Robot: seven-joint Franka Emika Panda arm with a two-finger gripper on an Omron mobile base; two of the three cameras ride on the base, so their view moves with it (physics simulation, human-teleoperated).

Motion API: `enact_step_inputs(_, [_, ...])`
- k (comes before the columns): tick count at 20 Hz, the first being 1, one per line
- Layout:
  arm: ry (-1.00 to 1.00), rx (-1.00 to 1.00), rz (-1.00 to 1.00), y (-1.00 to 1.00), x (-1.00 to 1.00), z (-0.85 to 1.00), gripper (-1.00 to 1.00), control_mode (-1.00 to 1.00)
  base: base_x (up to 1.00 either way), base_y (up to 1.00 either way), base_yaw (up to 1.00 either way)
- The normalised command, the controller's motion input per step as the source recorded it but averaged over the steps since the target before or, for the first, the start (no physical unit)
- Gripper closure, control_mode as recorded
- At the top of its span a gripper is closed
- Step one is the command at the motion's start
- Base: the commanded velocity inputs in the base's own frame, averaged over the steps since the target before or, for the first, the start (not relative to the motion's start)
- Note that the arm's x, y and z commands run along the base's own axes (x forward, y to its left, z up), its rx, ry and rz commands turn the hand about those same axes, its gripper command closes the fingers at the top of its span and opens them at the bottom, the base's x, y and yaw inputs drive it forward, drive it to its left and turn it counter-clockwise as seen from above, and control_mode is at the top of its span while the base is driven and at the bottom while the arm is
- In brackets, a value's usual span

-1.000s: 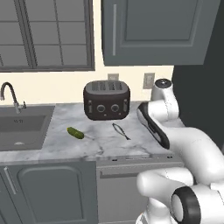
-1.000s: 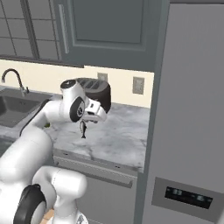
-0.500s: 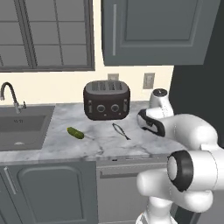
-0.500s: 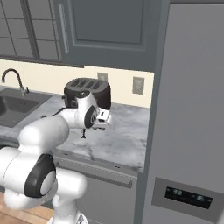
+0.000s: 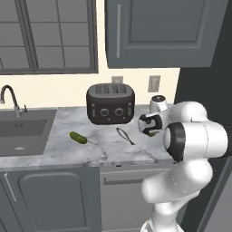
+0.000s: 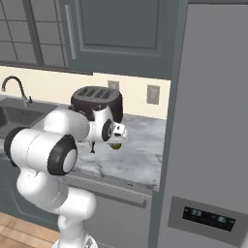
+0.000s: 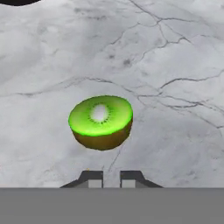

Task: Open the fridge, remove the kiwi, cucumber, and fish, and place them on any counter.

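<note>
Cucumber (image 5: 78, 137): lying on the counter (image 5: 63, 122) toward its left part, just right of the sink (image 5: 18, 136), well apart from the gripper

Toaster (image 5: 110, 103): sitting at the back edge of the counter, against the wall

Fish (image 5: 125, 135): lying in front of the toaster, near the counter's middle, partly screened by the arm in the right base view

Kiwi (image 7: 101, 121): a halved fruit, cut green face up, resting on the marbled top toward the counter's right end, lying just ahead of the gripper (image 7: 111, 176) and apart from its tips; largely hidden behind the hand in the left base view

Gripper: fingers (image 7: 91, 177) standing close together with a narrow gap showing, holding nothing

Fridge (image 6: 213, 126): standing at the counter's right end, doors closed, its upper part cut off
</note>
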Motion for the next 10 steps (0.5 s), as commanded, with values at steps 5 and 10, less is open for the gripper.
enact_step_inputs(5, [0.06, 0.0, 0.0, 0.0, 0.43, -0.39, 1.0, -1.0, 0.0, 0.0, 0.0])
enact_step_inputs(10, [0.04, 0.0, 0.0, 0.0, 0.43, -0.44, -1.0, -1.0, 0.0, 0.0, 0.0])
